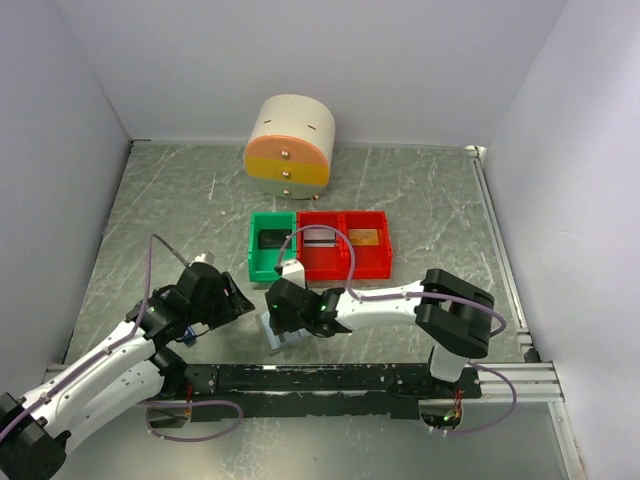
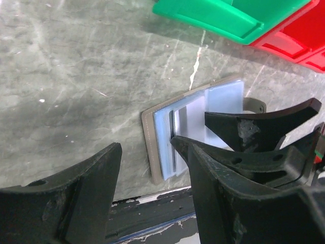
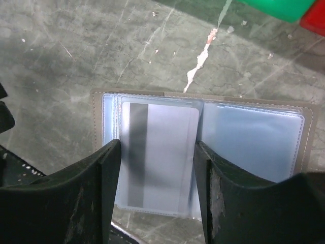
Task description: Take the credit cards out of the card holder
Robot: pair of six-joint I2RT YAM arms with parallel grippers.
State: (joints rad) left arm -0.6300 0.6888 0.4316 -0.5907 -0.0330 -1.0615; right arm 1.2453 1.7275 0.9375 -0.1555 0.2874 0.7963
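The card holder [image 1: 288,338] [image 3: 254,134] lies open on the table near the front edge, grey-brown with pale blue pockets. A silvery credit card [image 3: 162,127] with a dark stripe sits in its left pocket. My right gripper [image 1: 284,312] [image 3: 157,147] is closed on it, one finger at each long edge of that card. My left gripper [image 1: 228,298] [image 2: 152,147] is open just left of the holder [image 2: 162,132] and holds nothing. A black card [image 1: 270,240], a silver one [image 1: 318,238] and a gold one [image 1: 362,237] lie in the bins.
A green bin [image 1: 262,268] and a red double bin [image 1: 345,266] stand just behind the holder. A round drawer unit [image 1: 290,147] is at the back. The black front rail [image 1: 330,378] runs close to the holder's near side. White walls enclose the table.
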